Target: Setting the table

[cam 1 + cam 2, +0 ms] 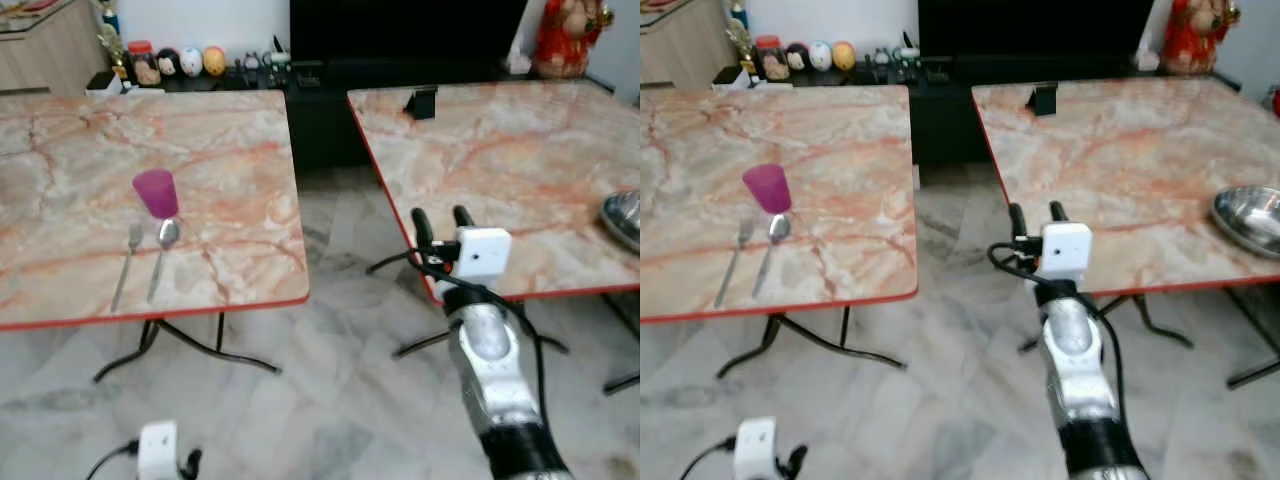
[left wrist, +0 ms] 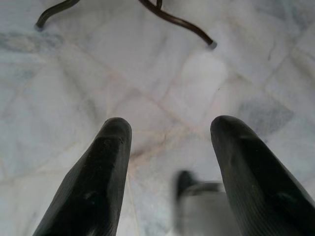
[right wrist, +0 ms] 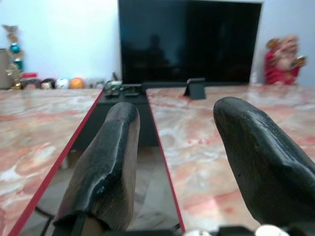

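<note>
On the left marble-patterned folding table with a red edge (image 1: 60,290) we list a translucent magenta plastic cup (image 1: 156,192), upright, its inside not readable from here; a metal fork (image 1: 127,264) and a metal spoon (image 1: 163,252) lie side by side just in front of it, the spoon's bowl touching or nearly touching the cup's base. On the right matching marble-patterned table (image 1: 500,140) we record a shiny steel bowl (image 1: 1252,217) at the far right edge, contents not visible, and a small black stand (image 1: 421,103) near the back. Our right gripper (image 1: 443,222) hangs at that table's near left corner, fingers spread, holding nothing. Our left gripper (image 2: 170,140) hangs low over the pale marble-tile floor (image 2: 147,73), fingers apart and bare. Behind both tables stands a large black television screen (image 3: 189,42).
</note>
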Robot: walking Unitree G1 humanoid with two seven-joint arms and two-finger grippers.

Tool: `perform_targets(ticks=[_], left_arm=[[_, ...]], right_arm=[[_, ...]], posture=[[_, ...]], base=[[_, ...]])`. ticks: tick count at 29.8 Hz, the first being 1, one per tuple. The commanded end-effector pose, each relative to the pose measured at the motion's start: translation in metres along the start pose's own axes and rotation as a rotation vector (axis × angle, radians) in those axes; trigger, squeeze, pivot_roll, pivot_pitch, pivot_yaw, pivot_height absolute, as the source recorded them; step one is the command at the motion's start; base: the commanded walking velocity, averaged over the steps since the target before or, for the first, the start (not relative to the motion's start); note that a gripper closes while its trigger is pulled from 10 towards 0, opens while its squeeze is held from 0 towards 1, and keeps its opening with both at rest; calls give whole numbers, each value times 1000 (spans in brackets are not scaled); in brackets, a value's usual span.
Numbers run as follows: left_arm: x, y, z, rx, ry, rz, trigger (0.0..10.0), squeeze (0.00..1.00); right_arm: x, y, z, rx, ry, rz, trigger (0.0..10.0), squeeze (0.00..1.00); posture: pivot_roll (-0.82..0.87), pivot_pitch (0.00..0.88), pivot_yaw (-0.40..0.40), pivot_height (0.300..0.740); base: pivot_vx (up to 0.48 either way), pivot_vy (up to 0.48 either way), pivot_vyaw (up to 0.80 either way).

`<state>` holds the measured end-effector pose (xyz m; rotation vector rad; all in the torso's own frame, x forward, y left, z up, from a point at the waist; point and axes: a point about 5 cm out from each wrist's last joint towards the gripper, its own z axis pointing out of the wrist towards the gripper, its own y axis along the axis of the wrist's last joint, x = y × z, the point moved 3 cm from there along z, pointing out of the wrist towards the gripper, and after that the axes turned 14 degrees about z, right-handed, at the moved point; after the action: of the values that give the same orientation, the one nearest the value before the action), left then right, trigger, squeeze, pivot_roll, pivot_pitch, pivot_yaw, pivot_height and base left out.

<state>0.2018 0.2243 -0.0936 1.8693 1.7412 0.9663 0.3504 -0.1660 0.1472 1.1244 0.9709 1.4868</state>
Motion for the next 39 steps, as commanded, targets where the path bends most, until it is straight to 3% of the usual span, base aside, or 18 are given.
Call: perform_targets(ticks=[1, 39], left_arm=[[4, -5, -1, 22, 3, 15, 10000, 0], [6, -1, 0, 5, 12, 23, 10000, 0]], right_arm=[[7, 3, 3, -13, 19, 13, 10000, 0], [14, 8, 5, -38, 51, 14, 10000, 0]], posture=[[-82, 0, -16, 736], [-78, 0, -15, 736]], base=[[0, 322, 0], [0, 323, 0]])
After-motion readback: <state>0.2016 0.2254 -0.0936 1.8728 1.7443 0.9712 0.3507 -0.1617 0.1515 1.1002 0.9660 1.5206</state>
